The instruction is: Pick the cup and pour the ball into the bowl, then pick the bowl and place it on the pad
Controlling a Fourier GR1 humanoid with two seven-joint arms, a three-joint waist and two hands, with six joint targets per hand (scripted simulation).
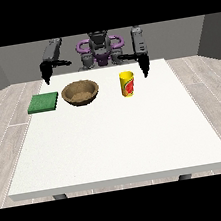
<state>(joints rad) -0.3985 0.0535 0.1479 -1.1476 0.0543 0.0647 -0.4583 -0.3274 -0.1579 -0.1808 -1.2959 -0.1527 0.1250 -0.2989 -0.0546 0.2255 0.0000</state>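
Front view shows the robot [99, 48] small at the far edge of a large white table [117, 142], with both arms raised and bent so that the black hands hang down over the table's far side. The hand at the view's left [46, 73] hangs near the far left corner, above and beyond the green pad [43, 102], with its fingers pointing downward in a relaxed, straight line and a thumb jutting sideways toward the robot's body; it holds nothing. The hand at the view's right [143, 64] hangs just beside the yellow cup [127, 83], slightly beyond it and to its right, fingers likewise pointing down and uncurled, thumb sticking out toward the middle; it does not touch the cup. The cup stands upright on the table, yellow with a red mark on its side, its mouth open upward. Whether the ball sits inside it cannot be told from this angle. The brown bowl [81, 92] rests on the table between the pad and the cup, just beside the pad's right edge and apart from the cup; its inside shows a lighter brown floor. The pad lies flat near the table's left edge, a green square with nothing on it. All three things sit in a loose row along the far part of the table, well apart from the near edge.
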